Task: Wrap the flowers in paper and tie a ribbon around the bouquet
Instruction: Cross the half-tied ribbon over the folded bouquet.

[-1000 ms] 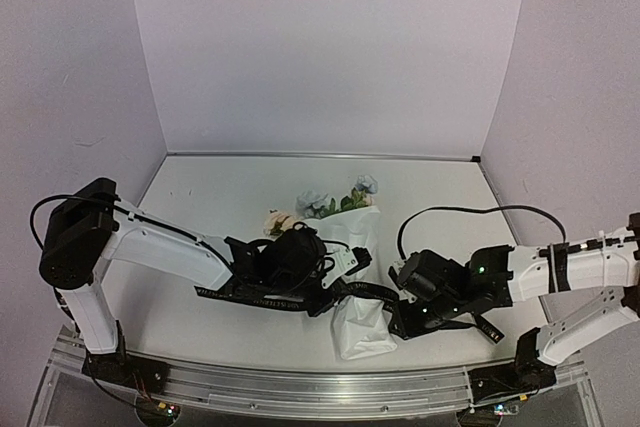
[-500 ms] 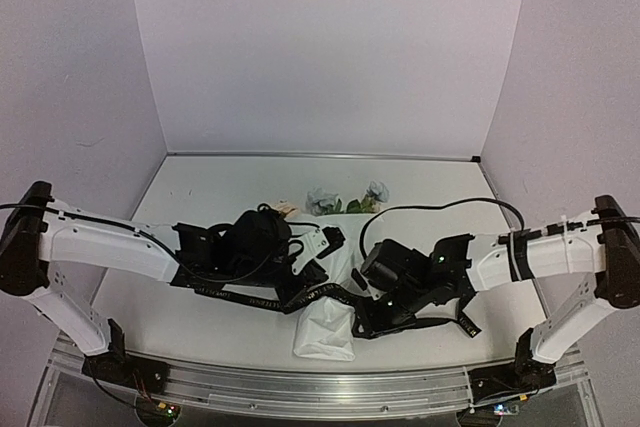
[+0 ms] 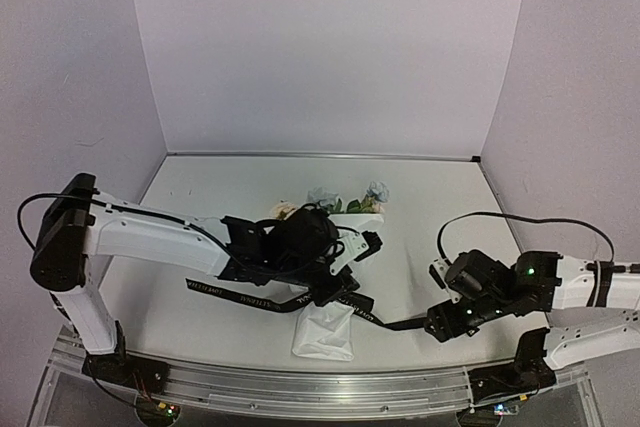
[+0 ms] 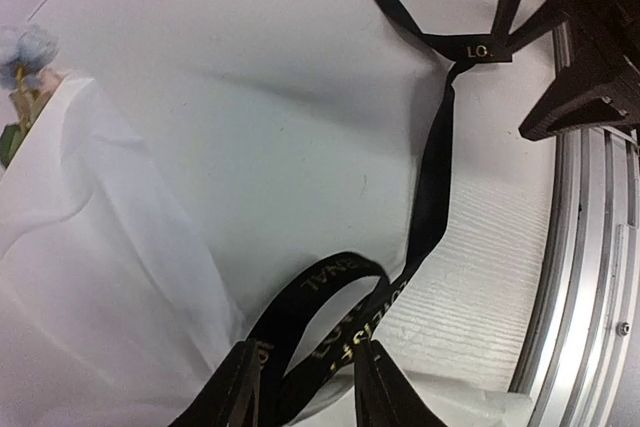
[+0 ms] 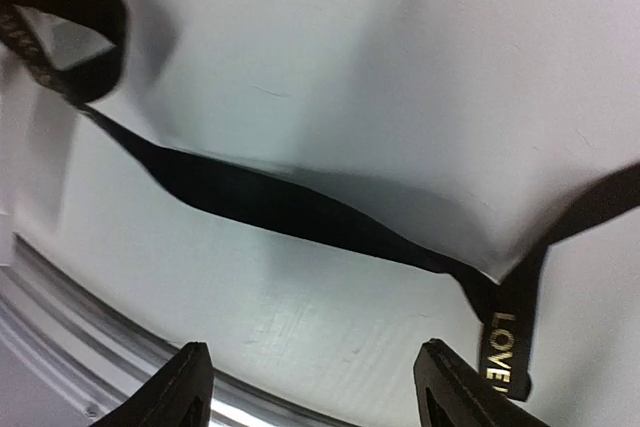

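1. The ribbon [image 3: 250,299] is trailing flat across the bench [image 3: 200,197] from the left, its pale lettering showing.
2. The left tool [image 4: 308,355] is hovering over the bouquet [image 3: 325,332], its fingers parted and clamping nothing, with a loop of ribbon passing between them.
3. The bouquet is lying mid-bench, its narrow paper end pointing at the near rail [image 3: 300,387] and its blooms [image 3: 322,196] toward the far side. The ribbon is crossing its lower half.
4. Past the paper, the ribbon is running on along the bench to the right.
5. The right tool [image 5: 315,352] is sitting low at the right, fingers spread wide and gripping nothing, the ribbon's end lying just ahead of it.
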Available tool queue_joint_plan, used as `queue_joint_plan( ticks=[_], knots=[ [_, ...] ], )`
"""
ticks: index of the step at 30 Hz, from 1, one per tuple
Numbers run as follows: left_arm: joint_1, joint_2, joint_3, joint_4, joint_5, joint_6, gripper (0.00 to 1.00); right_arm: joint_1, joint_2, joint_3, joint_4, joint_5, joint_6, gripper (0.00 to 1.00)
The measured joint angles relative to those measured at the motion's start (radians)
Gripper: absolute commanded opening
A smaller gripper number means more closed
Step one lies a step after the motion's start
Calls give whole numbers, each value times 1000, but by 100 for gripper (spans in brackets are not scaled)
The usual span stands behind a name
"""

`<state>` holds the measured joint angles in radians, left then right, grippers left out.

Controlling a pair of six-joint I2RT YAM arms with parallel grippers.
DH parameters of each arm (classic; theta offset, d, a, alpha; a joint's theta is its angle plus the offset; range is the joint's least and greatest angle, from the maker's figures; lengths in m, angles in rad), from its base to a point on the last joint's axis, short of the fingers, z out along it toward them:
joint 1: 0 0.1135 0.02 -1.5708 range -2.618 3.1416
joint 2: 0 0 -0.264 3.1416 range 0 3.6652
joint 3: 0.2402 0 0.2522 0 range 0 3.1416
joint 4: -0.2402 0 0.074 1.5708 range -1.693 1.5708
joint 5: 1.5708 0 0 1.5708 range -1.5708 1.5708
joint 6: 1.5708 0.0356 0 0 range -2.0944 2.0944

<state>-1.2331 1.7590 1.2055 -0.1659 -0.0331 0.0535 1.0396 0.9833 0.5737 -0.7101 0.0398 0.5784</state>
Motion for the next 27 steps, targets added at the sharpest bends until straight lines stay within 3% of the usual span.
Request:
queue_joint_plan(
  ticks=[9,16,19,23,27],
  knots=[
    [-79,222,246,-150,-31,7,46,-47,-160,-77,-80,74,-7,73],
    [-87,324,350,-244,-66,10,42,-53,-172,-78,-99,74,-21,74],
    [-87,344,364,-275,-79,18,32,-53,-167,-78,-100,73,-30,74],
    [-87,354,366,-299,-99,23,7,-53,-141,-78,-101,72,-56,76],
    [-87,352,360,-293,-118,28,0,-61,-81,-54,-110,69,-99,77]
  ],
)
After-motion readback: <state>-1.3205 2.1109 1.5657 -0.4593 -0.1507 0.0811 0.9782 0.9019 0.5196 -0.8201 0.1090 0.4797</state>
